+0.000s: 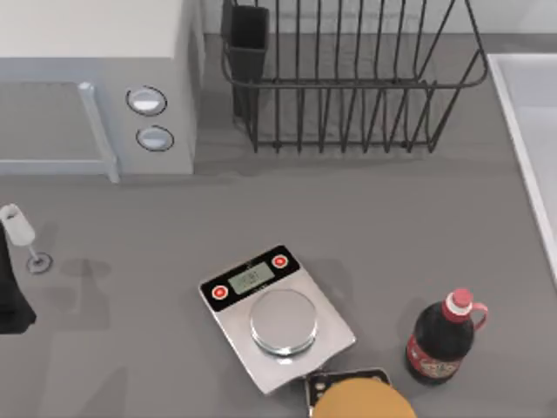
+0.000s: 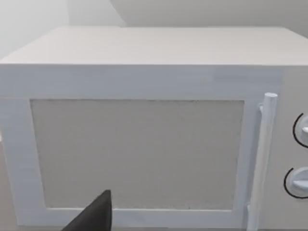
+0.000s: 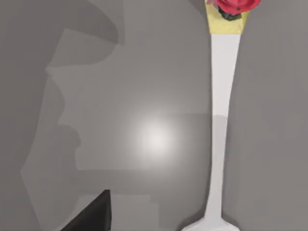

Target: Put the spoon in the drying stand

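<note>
Two grippers, grip state: cannot be told for either; just a dark wedge of each enters its own wrist view.
Right gripper (image 3: 91, 214): it hangs over bare grey table (image 3: 120, 72) and looks down on it, beside the spoon and not touching it.
Spoon (image 3: 221, 120): it lies flat on the table, a slim white handle that widens towards a yellow tip.
Spoon's long axis: it runs lengthwise through the right wrist view. The bowl end lies on the gripper's side and the yellow tip points away from it.
Cut off: the bowl is clipped at the frame edge, and so is a red ornament (image 3: 236, 6) on the yellow tip.
Hard to make out: where on the table the spoon lies.
Left gripper (image 2: 94, 214): it is held level and faces the white microwave (image 2: 144, 144) door.
Left arm (image 1: 12, 296): a dark shape at the table's left edge, just beside a wine glass (image 1: 22, 233).
Drying stand (image 1: 348, 83): it stands at the table's far edge, right of the microwave, well apart from the scale (image 1: 274, 318) and the dark bottle (image 1: 442, 340). Its upper part is cropped.
</note>
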Robot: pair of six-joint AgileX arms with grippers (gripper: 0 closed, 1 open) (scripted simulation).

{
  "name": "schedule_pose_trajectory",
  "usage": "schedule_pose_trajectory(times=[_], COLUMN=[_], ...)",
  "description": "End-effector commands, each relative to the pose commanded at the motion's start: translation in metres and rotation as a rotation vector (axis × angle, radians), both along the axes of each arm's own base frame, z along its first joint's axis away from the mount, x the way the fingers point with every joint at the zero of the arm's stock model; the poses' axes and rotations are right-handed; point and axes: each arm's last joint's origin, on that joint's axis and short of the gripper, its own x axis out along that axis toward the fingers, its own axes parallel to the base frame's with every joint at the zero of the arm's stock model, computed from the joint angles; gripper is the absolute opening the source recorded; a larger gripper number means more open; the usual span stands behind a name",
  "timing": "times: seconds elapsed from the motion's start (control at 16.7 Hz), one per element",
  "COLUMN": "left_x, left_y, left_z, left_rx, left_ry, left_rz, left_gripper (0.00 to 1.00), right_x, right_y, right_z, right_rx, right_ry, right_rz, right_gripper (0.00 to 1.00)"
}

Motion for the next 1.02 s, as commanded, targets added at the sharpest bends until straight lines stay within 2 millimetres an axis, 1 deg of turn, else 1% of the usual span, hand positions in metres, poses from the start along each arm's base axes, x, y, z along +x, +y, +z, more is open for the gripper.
schedule_pose_trajectory(times=[0.12, 0.42, 0.54, 0.66, 0.9, 1.02], left_x=[0.0, 0.0, 0.0, 0.0, 0.0, 0.0], left_y=[0.0, 0.0, 0.0, 0.0, 0.0, 0.0], left_z=[0.0, 0.0, 0.0, 0.0, 0.0, 0.0], left_rx=[0.0, 0.0, 0.0, 0.0, 0.0, 0.0], left_ry=[0.0, 0.0, 0.0, 0.0, 0.0, 0.0], left_rz=[0.0, 0.0, 0.0, 0.0, 0.0, 0.0], left_gripper=[1.0, 1.0, 1.0, 1.0, 1.0, 1.0], right_x=[0.002, 0.004, 0.002, 0.0, 0.0, 0.0], right_y=[-0.001, -0.003, -0.002, -0.001, -0.001, -0.001], right_z=[-0.014, -0.07, -0.087, -0.095, -0.096, -0.096], right_rx=[0.002, -0.007, -0.004, -0.001, -0.001, -0.001], right_ry=[0.003, -0.01, -0.006, -0.001, -0.001, -0.001], right_rz=[-0.002, -0.001, -0.002, -0.002, -0.002, -0.002], right_gripper=[1.0, 1.0, 1.0, 1.0, 1.0, 0.85])
